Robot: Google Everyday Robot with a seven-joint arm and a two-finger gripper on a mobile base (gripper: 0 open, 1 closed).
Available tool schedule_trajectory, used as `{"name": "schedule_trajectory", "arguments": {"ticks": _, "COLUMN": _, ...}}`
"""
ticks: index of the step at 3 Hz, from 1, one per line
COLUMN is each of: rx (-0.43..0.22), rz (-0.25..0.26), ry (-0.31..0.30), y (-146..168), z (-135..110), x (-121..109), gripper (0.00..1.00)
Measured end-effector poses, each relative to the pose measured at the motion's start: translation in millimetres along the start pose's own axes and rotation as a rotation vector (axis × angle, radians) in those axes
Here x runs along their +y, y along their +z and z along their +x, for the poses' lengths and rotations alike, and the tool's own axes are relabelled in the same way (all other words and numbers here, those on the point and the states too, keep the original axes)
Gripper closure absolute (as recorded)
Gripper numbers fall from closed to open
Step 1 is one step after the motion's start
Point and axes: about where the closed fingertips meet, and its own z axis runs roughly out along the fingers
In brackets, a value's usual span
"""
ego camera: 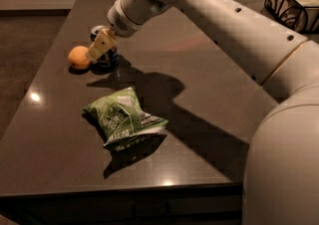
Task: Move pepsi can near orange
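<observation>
The pepsi can (110,59), dark blue with a silver top, stands upright on the dark table (209,94) at the far left. The orange (79,57) sits just left of it, almost touching. My gripper (101,46) comes down from the upper right and is at the can, covering its upper front. The can's base rests on the table.
A crumpled green chip bag (123,118) lies in the middle of the table, nearer the front edge. A dark wire basket (294,2) stands at the back right. My white arm (224,25) spans the right side of the view.
</observation>
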Motion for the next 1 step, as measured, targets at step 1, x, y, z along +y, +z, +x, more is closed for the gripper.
{"name": "schedule_trajectory", "arguments": {"ticks": 1, "rx": 0.0, "rz": 0.0, "ry": 0.0, "y": 0.1, "z": 0.0, "x": 0.0, "gripper": 0.0}}
